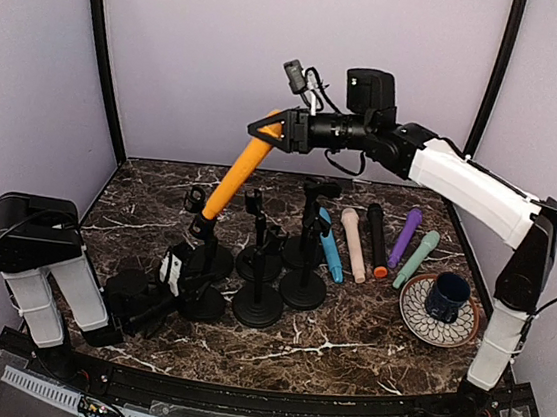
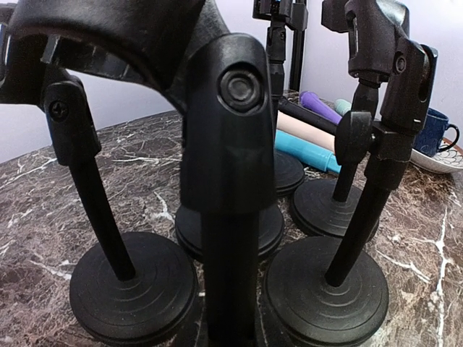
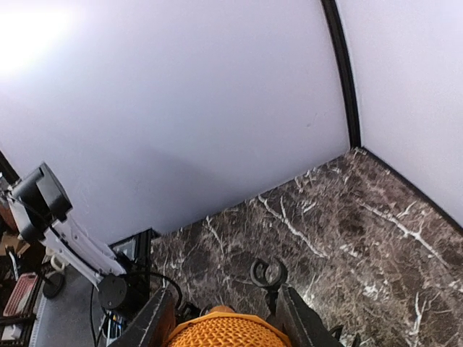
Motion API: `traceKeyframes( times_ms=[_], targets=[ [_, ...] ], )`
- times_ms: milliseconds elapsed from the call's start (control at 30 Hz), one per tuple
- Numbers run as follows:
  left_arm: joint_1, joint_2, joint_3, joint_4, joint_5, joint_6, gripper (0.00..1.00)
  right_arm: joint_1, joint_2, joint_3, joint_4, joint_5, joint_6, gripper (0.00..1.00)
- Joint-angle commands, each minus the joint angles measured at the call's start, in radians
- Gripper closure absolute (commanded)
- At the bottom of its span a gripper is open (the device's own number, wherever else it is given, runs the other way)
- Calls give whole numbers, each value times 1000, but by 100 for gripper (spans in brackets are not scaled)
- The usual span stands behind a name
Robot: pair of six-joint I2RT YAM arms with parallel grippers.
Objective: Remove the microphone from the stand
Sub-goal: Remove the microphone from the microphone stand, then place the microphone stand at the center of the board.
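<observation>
surface: dark marble table (image 1: 343,349), lavender walls
clutter: spare stands (image 1: 257,307) crowd close; loose mics (image 1: 355,245), mug (image 1: 447,296) on plate (image 1: 416,323) to the right
orange microphone (image 1: 234,175): tilted, tail in stand (image 2: 231,238)
right gripper (image 1: 267,130): clamped on its head
left gripper (image 1: 175,275): closed on stand post

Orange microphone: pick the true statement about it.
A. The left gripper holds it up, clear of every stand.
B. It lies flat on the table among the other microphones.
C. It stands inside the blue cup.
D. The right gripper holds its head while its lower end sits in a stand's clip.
D: the right gripper is clamped on the mesh head of the orange microphone, which slants down to the clip of the stand.
</observation>
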Motion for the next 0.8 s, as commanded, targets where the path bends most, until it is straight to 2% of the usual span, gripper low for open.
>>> traceKeyframes(
  times_ms=[0, 100, 433, 767],
  targets=[
    [7, 24, -48, -212, -36, -14, 100, -37, -138, 67, 138, 236, 19, 80],
    [7, 20, -49, -219, -39, -12, 100, -35, -143, 70, 101, 297, 21, 80],
    [7, 0, -43, -234, -40, -17, 100, -35, -192, 18, 102, 350, 2, 80],
    [6, -91, 33, -280, -108, -22, 100, -65, -330, -147, 68, 627, -48, 81]
  ],
)
